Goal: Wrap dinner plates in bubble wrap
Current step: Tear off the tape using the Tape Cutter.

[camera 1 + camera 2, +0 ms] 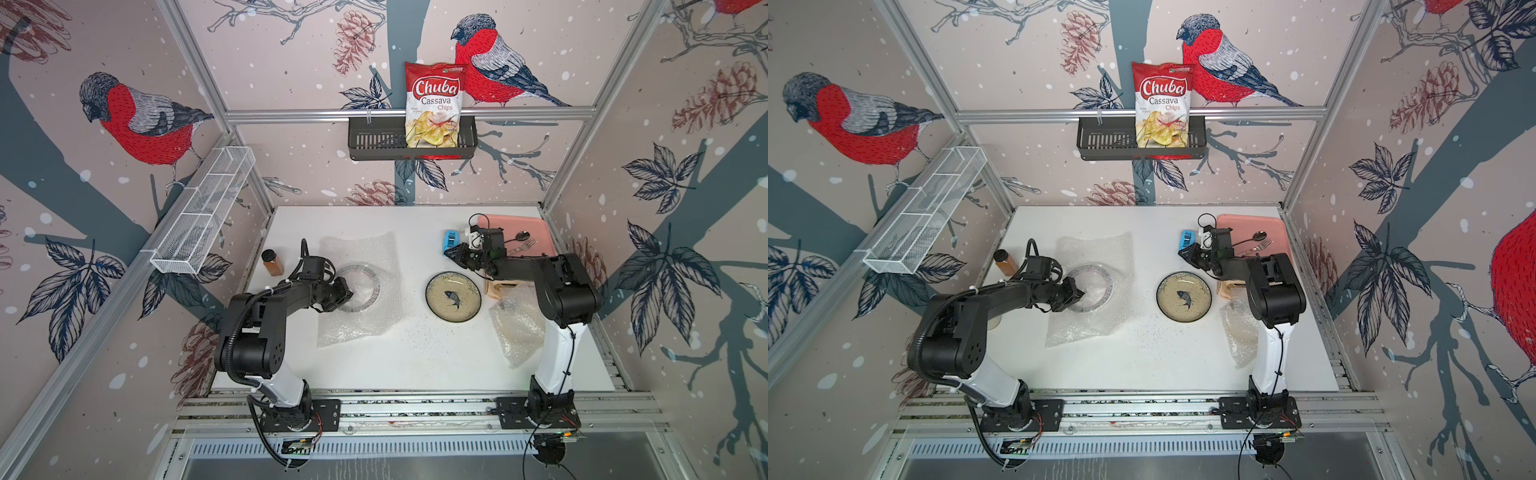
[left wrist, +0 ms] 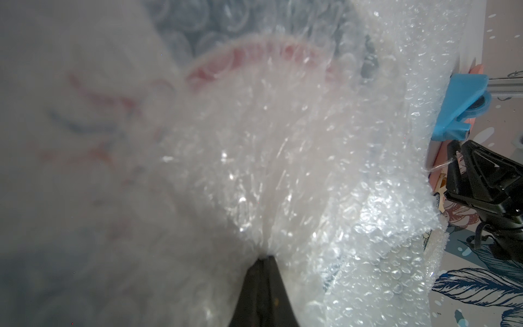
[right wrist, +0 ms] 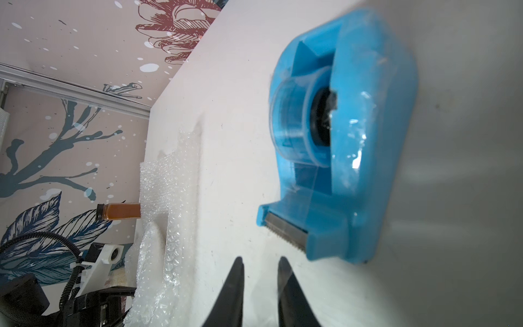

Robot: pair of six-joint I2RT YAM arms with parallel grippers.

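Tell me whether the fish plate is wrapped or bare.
Bare. The fish plate lies face up on the table, its fish drawing plainly visible in both top views, with nothing covering it.

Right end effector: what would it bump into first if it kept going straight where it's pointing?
Probably the blue tape dispenser: the right end effector points at its toothed cutter end, close ahead on the white table. The cutter sits a little off the line, so it might just skim past.

The plate (image 1: 453, 296) is speckled tan with 1 dark fish drawing and a blackish rim. Beyond it, the dispenser (image 3: 353, 141) is bright blue and the tray (image 1: 536, 224) pink. Left of it, the wrap (image 1: 357, 328) is clear and the jar (image 1: 272, 266) amber.
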